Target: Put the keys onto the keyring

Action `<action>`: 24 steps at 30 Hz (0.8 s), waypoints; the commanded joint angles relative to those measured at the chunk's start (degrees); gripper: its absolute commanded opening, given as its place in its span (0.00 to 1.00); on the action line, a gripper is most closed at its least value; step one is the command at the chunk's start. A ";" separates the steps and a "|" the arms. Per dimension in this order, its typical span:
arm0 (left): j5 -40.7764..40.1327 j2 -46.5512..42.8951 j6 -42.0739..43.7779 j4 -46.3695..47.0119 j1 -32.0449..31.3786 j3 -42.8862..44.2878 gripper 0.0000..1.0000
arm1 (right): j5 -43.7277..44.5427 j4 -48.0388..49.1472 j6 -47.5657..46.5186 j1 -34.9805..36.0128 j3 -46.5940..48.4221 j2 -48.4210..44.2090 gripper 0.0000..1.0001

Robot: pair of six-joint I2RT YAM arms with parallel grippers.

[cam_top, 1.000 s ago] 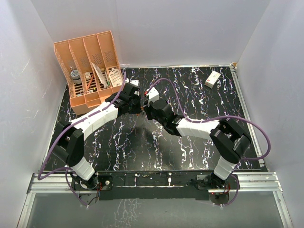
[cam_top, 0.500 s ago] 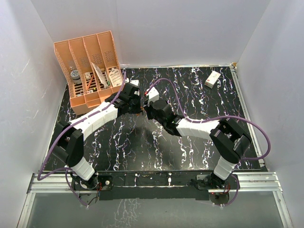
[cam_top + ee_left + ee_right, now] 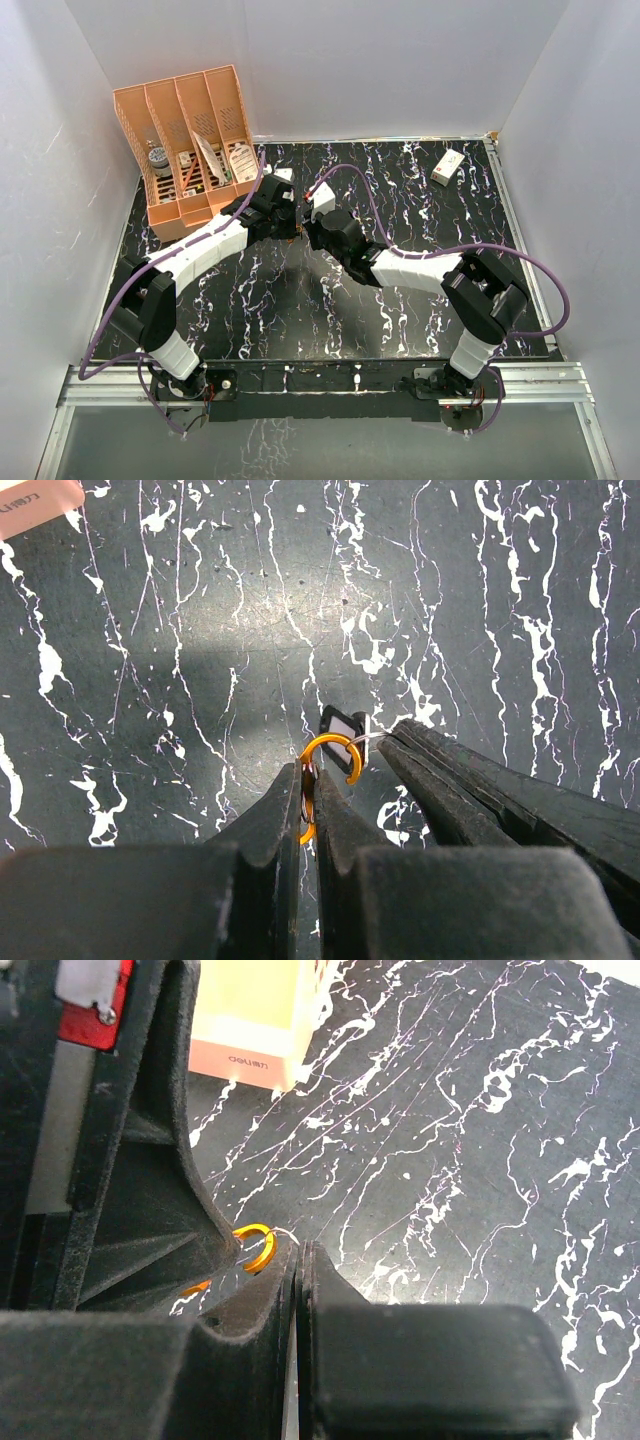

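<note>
While clamping keyring (image 3: 328, 740) tight between closed left fingers (image 3: 265, 820), near organizer (image 3: 190, 140), hold loop's open end toward keys (image 3: 343, 725). With right fingers (image 3: 340, 1280) squeezed shut on keys, feed slowly into gap; avoid twisting; release only once threaded.

Orange slotted organizer (image 3: 178, 218) at far left of the black marbled table (image 3: 300, 320), small white box (image 3: 448, 166) at far right

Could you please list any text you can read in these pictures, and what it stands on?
"deli": on the base of the orange organizer; characters after it unclear.
Print on the pink edge, left wrist view: too blurred to read.
White box and packet in the organizer: too small to read.
</note>
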 commanded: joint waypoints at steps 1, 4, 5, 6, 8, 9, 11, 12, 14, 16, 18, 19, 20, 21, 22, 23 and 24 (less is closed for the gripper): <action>1.12 -3.47 0.55 -0.81 0.29 1.33 0.00 | 2.23 5.21 -1.32 0.22 2.04 -0.52 0.00; 1.14 -3.52 0.65 -0.70 0.35 1.15 0.00 | 2.64 5.77 -1.62 0.22 1.75 -0.70 0.00; 1.14 -3.54 0.66 -0.58 0.36 1.07 0.00 | 2.79 5.98 -1.68 0.22 1.73 -0.73 0.00; 1.14 -3.54 0.66 -0.47 0.36 0.98 0.00 | 2.93 6.13 -1.78 0.22 1.73 -0.75 0.00; 1.23 -3.54 0.66 -0.08 0.34 0.68 0.00 | 3.24 6.51 -2.19 0.22 1.58 -0.91 0.00; 1.27 -3.61 0.66 0.24 0.36 0.39 0.00 | 3.47 6.81 -2.33 0.22 1.46 -1.06 0.00; 1.46 -3.77 0.66 0.96 0.29 -0.04 0.00 | 3.91 7.27 -2.78 0.22 1.23 -1.41 0.00; 1.57 -3.75 0.66 1.30 0.31 -0.32 0.00 | 4.11 7.48 -3.03 0.22 1.22 -1.60 0.00; 1.66 -3.78 0.57 1.90 0.36 -0.59 0.00 | 4.29 7.68 -3.44 0.26 1.11 -2.01 0.00; 1.75 -3.67 0.52 2.30 0.35 -0.82 0.00 | 4.51 7.77 -4.00 0.22 1.05 -2.41 0.00; 1.92 -3.52 0.48 2.62 0.36 -1.05 0.00 | 4.76 7.99 -4.39 0.22 0.92 -2.83 0.00; 1.93 -3.42 0.48 2.77 0.36 -1.10 0.00 | 4.90 8.11 -4.56 0.22 0.80 -2.99 0.00; 1.98 -3.41 0.48 3.02 0.35 -1.20 0.00 | 5.02 8.13 -4.79 0.22 0.79 -3.25 0.00; 2.01 -3.52 0.48 3.27 0.31 -1.35 0.00 | 5.15 8.24 -5.03 0.22 0.68 -3.56 0.00; 2.09 -3.60 0.48 3.64 0.32 -1.58 0.00 | 5.22 8.37 -5.37 0.24 0.54 -3.77 0.00; 2.22 -3.67 0.44 4.03 0.29 -1.85 0.00 | 5.35 8.51 -5.54 0.22 0.46 -3.95 0.00; 2.36 -3.67 0.40 4.26 0.35 -2.01 0.00 | 5.44 8.56 -5.70 0.26 0.35 -4.19 0.00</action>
